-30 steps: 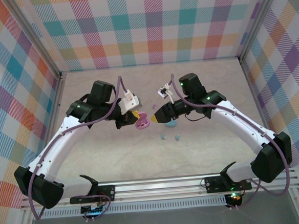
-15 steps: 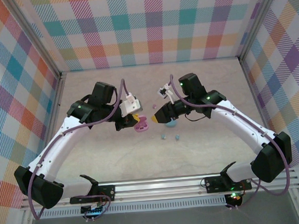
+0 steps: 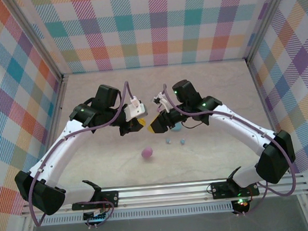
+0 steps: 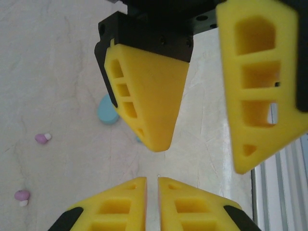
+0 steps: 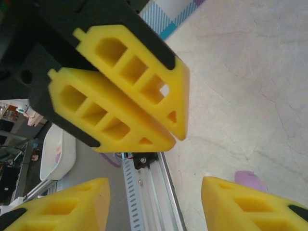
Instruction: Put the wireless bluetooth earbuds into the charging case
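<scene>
Earbuds all loose on the table, none seated in a case. Nearest to the arm bases in the top view is the pink case, lying alone on the bare surface, neither gripper touching it; can't tell whether its lid is open or closed. At about 2 o'clock of it sit two light blue specks: the first bud, and a second blue bud just at 3 o'clock of the first, the two apart. Both are clear of the grippers.

Further out, both arms meet above mid-table. Left gripper has its yellow fingers nearly closed with nothing between them; the right wrist view shows the same nearly closed pair side on. Right gripper sits just at 3 o'clock of it, tips facing, close but not touching. Its fingers are spread wide and hold nothing, as its own wrist view shows.

Blue case lies right behind the right gripper at its 3 o'clock, partly hidden. The left wrist view shows it on the table past a right finger. The same view has two pink buds, one near the case and another, well apart.

Plaid walls close the far side at 12 o'clock.
</scene>
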Motion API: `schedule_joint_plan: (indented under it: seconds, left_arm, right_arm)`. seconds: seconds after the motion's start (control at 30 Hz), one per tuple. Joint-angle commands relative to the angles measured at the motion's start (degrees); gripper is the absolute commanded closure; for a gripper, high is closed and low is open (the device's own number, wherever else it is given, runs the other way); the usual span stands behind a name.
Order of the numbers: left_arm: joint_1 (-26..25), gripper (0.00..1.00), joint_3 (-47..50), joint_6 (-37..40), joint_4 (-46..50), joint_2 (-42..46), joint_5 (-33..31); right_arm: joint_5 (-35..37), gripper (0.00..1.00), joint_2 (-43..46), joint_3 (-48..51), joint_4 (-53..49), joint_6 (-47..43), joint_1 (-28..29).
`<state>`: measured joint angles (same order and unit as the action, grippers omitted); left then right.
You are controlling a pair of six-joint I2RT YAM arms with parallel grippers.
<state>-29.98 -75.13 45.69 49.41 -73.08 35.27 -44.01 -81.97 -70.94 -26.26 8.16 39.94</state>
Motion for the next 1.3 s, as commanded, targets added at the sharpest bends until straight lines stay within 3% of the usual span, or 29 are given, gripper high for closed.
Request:
schedule_joint_plan:
  seconds: [0.0,0.07,0.13,0.33,0.5,0.67,0.8,0.97,1.1,1.27]
  left_arm:
    - [-0.43,0.85,1.21,-1.30,-0.87,-1.14,-0.47]
    - [-0.43,0.83,2.34,-4.26,-1.91,-1.46,-3.63]
    - [-0.43,0.74,4.49,-10.97,-4.76,-1.23,-8.20]
    - [-0.43,0.60,12.73,-28.95,-10.03,1.91,-17.25]
    - [-0.47,0.58,20.06,-42.27,-13.21,6.10,-24.24]
    - [-0.60,0.52,28.12,-47.89,-16.52,12.21,-30.98]
    - [-0.95,0.51,31.25,-51.18,-15.42,16.88,-33.81]
    - [-2.25,0.51,34.53,-60.80,-12.70,19.92,-36.64]
    - [-2.98,0.51,35.45,-66.39,-10.37,20.27,-39.21]
    - [-3.07,0.49,35.58,-69.24,-9.59,18.23,-39.49]
  right_arm:
    - [4.10,0.47,-0.39,0.40,-1.21,-1.83,0.29]
    - [8.40,0.47,0.35,1.41,-2.13,-1.62,0.26]
    - [10.71,0.47,1.30,3.43,-1.46,-0.37,0.37]
    - [14.10,0.48,3.37,10.09,1.25,4.50,0.34]
    - [18.80,0.48,6.32,16.41,5.60,9.78,0.81]
    - [22.78,0.48,9.20,22.84,10.92,13.37,2.56]
    - [26.50,0.46,8.24,23.29,8.68,13.30,7.44]
    - [36.10,0.44,4.83,22.96,5.43,18.86,16.15]
    - [44.81,0.41,2.20,21.38,2.69,24.34,24.00]
    - [49.53,0.36,-4.36,15.18,-4.51,29.73,30.31]
